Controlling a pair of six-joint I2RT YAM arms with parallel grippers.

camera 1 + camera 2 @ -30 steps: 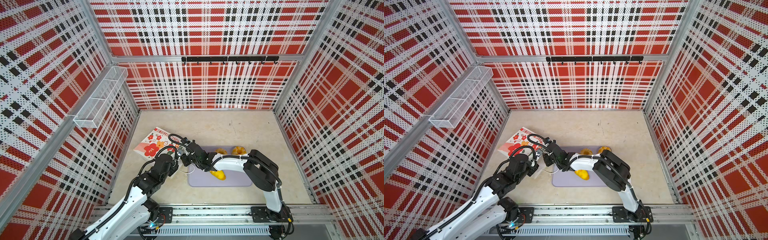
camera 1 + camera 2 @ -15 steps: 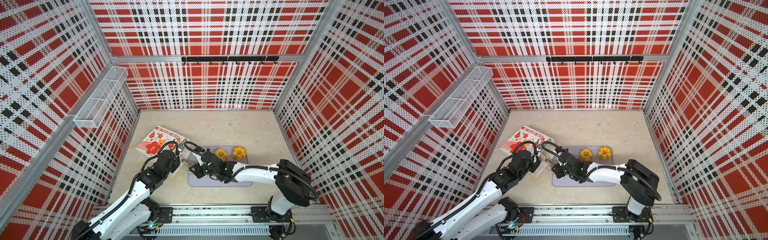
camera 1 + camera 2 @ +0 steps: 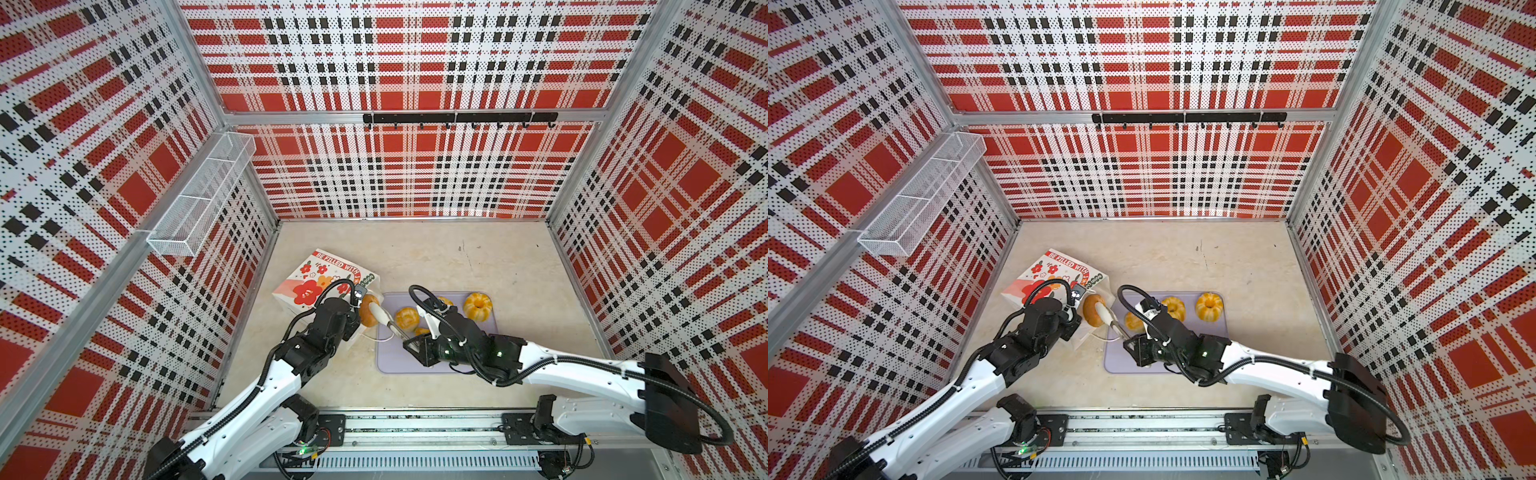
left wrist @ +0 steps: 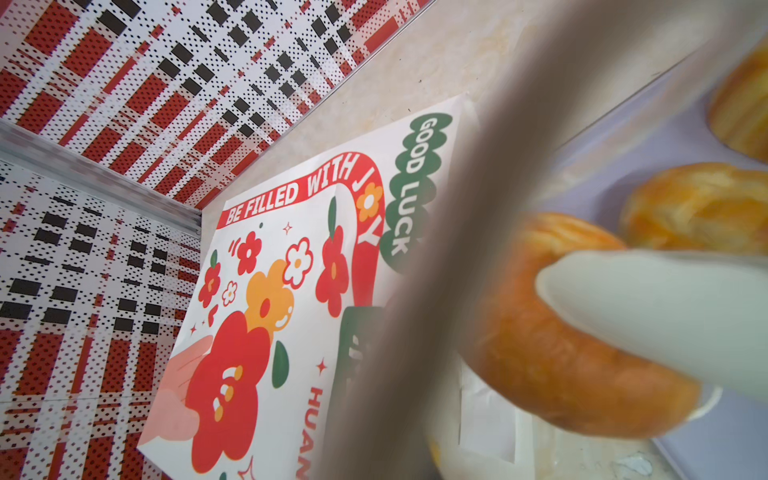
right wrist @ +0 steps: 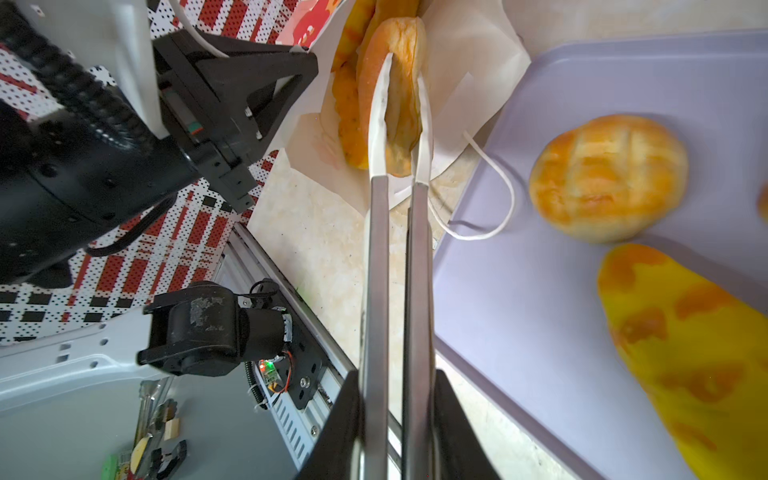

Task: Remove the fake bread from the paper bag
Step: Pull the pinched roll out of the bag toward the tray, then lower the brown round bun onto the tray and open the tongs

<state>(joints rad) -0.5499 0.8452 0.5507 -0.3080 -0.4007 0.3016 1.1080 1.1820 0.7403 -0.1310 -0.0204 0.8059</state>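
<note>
1. Tabletop (image 3: 511, 266), left edge: the paper bag (image 3: 309, 282) lies on its side, printed face up, with its mouth turned toward the middle.
2. The left gripper (image 3: 356, 297) is at the bag's mouth with its jaws fully together. It looks to be pinching the upper lip or a cord handle; the exact hold is hidden.
3. At the mouth, an orange-brown ring bun (image 3: 368, 311) is clamped between the white tips of the tongs (image 5: 395, 249). The right wrist view shows it on edge, partly out over the paper lip. A speckled loaf (image 5: 347, 108) lies beside it, inside the bag.
4. The lavender tray (image 3: 392, 361) sits just right of the bag, toward the tabletop's front edge. The bag's loose cord handle (image 5: 494, 199) drapes onto the tray's left edge.
5. Bread already on the tray:
   - an oval roll (image 3: 406, 318);
   - a long yellow loaf (image 5: 685, 353), mostly under the arm in both top views;
   - two fluted buns (image 3: 478, 305) along the far edge, one partly behind a cable.
6. The right gripper (image 3: 417, 344), over the tray, is squeezed shut on the tongs' metal handles.
7. Step in hand, as I read it: drawing the ring bun out of the bag.
8. Next move calls for:
   - pulling the tongs rightward until the bun clears the lip;
   - carrying it to a bare part of the tray;
   - easing the squeeze.
9. The left hold should stay firm so the bag doesn't drag along. At least one piece remains inside.
</note>
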